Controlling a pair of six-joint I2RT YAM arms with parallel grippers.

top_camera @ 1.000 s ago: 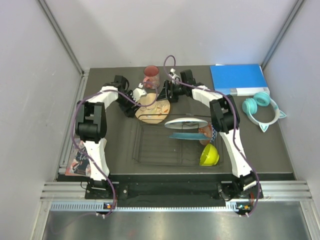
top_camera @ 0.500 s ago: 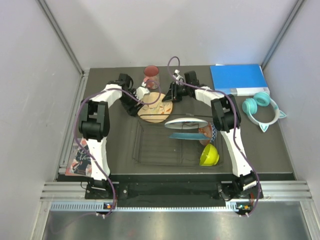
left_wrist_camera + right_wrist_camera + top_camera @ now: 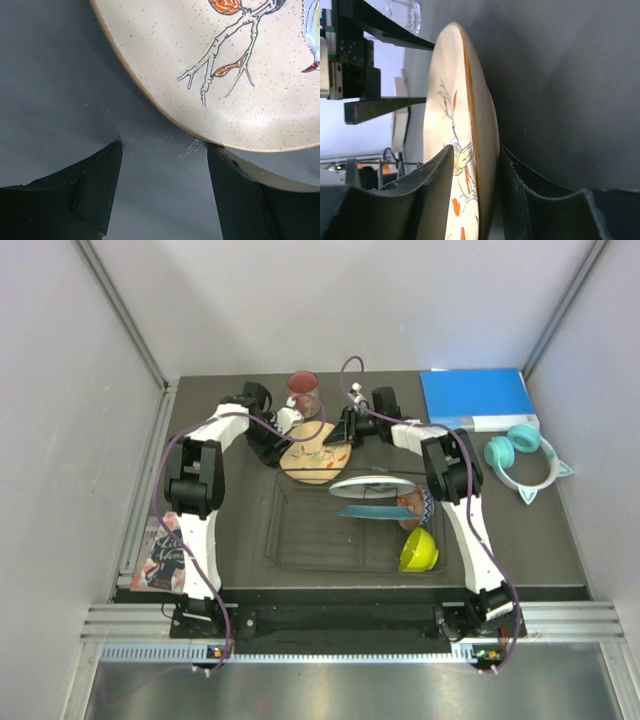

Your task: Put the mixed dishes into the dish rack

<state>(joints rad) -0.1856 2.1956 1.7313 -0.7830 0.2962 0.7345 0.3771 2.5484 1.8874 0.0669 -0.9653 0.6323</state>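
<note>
right fingers (image 3: 427, 200) pinch cream-yellow floral plate (image 3: 465, 115); left fingers (image 3: 95, 190) apart

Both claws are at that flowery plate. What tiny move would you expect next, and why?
Probably the right gripper lifts the cream floral plate and tips it toward the dish rack: its fingers pinch the rim, while the left gripper stands open beside the plate.

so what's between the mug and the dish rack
In the top view, the cream-yellow floral plate lies between the pink-red mug and the dish rack, with the left gripper and right gripper at its rim.
</note>
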